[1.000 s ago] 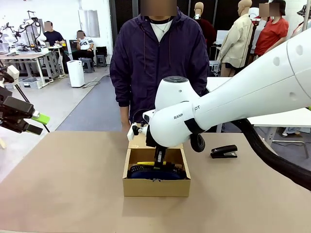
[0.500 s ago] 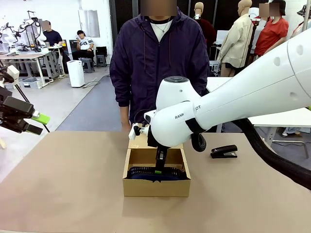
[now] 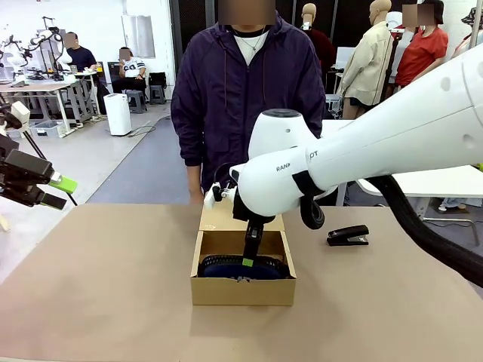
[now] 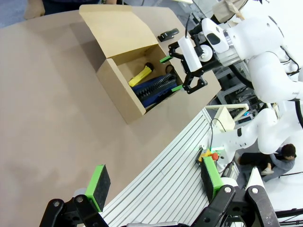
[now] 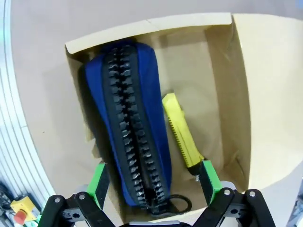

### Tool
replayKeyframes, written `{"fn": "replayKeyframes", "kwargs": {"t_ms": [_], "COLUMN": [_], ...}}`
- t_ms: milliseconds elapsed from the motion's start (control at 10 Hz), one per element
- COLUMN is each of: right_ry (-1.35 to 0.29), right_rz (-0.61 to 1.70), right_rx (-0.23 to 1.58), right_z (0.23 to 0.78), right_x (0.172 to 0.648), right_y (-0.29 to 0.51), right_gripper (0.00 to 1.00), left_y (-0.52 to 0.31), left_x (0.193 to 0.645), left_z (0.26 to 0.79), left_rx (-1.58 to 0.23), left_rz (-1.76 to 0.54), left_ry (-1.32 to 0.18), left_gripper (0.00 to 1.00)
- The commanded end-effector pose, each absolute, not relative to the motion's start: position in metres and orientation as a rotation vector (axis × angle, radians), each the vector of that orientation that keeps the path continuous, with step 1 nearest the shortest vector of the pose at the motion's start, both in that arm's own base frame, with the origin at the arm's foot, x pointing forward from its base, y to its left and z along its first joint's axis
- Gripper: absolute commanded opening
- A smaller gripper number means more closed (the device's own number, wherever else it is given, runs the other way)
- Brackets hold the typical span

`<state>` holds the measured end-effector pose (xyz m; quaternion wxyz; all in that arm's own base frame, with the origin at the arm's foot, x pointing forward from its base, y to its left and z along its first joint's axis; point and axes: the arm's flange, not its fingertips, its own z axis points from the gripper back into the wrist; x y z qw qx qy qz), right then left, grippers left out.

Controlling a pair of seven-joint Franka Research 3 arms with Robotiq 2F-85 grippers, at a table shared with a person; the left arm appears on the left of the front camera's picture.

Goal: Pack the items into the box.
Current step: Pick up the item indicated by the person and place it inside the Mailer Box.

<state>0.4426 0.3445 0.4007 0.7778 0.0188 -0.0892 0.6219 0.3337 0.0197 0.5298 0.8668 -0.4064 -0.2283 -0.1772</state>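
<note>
Two of the three items were seen inside the box (image 3: 241, 291), a brown cardboard one set near the middle of the surface (image 3: 106, 286) with its flap lid folded open on the far side, toward the person (image 3: 245, 98). The pouch (image 5: 128, 123) was shown as navy blue fabric with a broad black zipper running along its top; it was laid lengthwise against one long wall of the box, with a zipper pull or loop at the end nearest the camera. The knife (image 5: 182, 135), slim and yellow with a black end, was laid flat on the box floor just beside the pouch, roughly parallel to it. The rest of the floor was left bare cardboard. The stapler (image 3: 348, 235), small and black, was found outside the box, on the surface to the box's right and well apart from it.

The right tool (image 5: 154, 182) was held over the box, released, its green pads spread wide to either side of the pouch's near end and nothing gripped. The left tool (image 4: 155, 182) was kept off to the left of the surface, likewise released and empty.
</note>
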Motion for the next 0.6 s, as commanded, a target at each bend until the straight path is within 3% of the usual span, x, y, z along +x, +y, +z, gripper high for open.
{"fn": "replayKeyframes", "kwargs": {"t_ms": [0, 300, 500], "right_ry": [-0.164, -0.069, 0.045], "right_rz": [1.320, 1.097, 0.840], "right_rx": [0.082, 0.126, 0.359], "right_z": [0.420, 0.463, 0.480], "right_x": [0.435, 0.430, 0.416], "right_y": [0.322, 0.258, 0.166], "right_gripper": [1.00, 1.00, 1.00], "left_y": [0.022, 0.022, 0.022], "left_x": [0.333, 0.333, 0.333], "left_z": [0.530, 0.530, 0.530], "left_rx": [-0.851, -0.851, -0.851], "left_rz": [-0.377, -0.377, -0.377], "left_ry": [-0.471, -0.471, -0.471], "left_gripper": [1.00, 1.00, 1.00]}}
